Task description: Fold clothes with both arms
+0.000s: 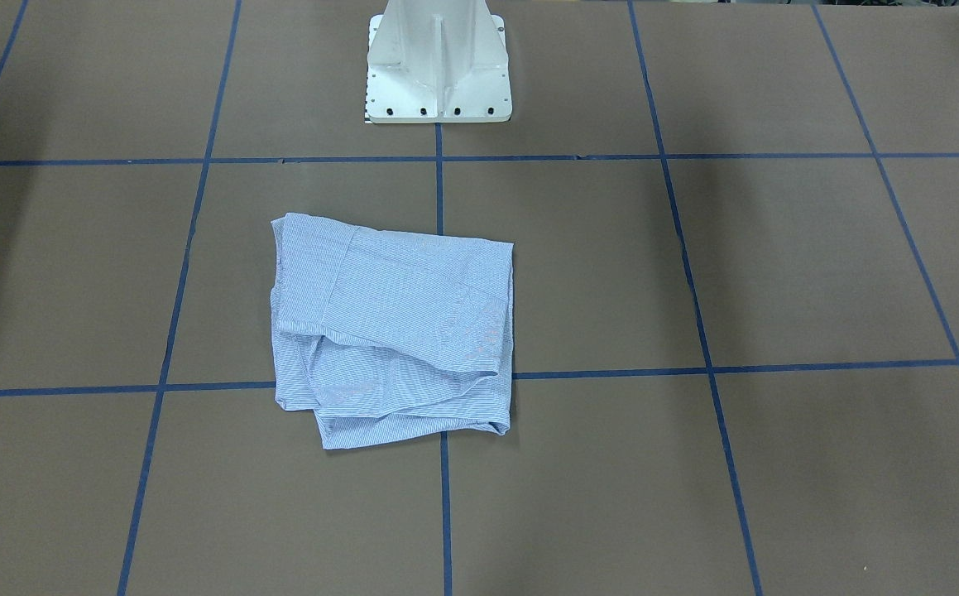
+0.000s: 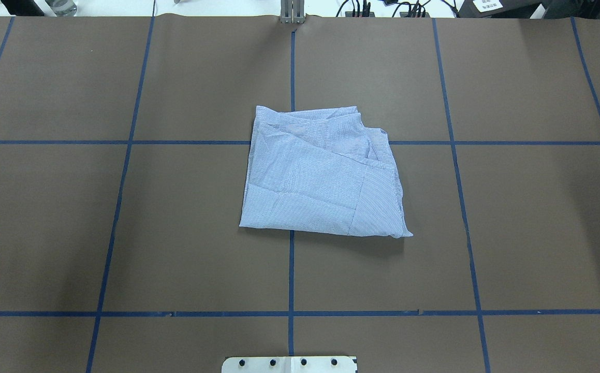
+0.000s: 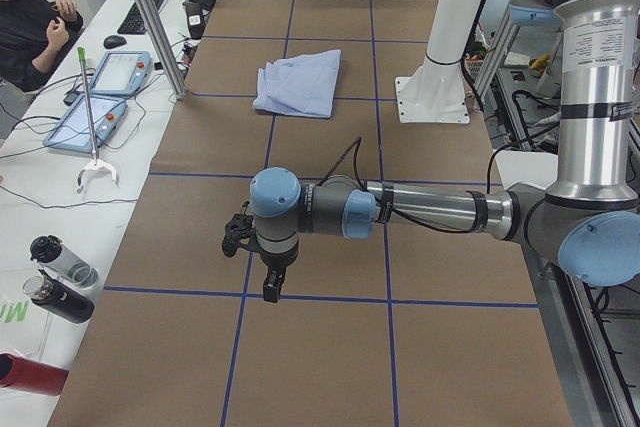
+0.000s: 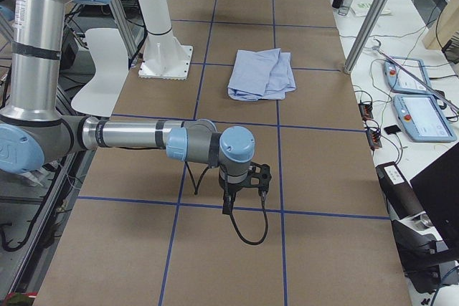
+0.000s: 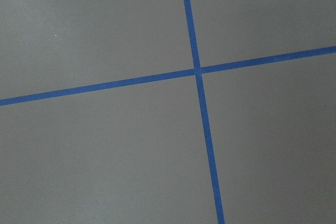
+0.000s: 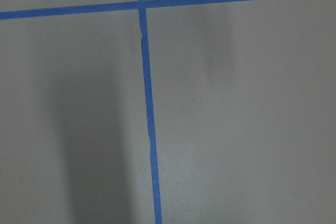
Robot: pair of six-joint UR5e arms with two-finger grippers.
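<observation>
Where blue tape [image 2: 46, 141] grids brown tbl [image 2: 191, 233], shirt [image 2: 320, 176] lies folded.

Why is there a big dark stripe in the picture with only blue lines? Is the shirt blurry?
Right wrist-mounted view: the soft dark band is a shadow on the table, probably cast by the right arm. Overhead exterior: the shirt is sharp and evenly lit, with a thin shadow along its near edge. Left wrist-mounted view: no glare.

The left gripper [image 3: 271, 290] and right gripper [image 4: 228, 206] are too small to judge
</observation>
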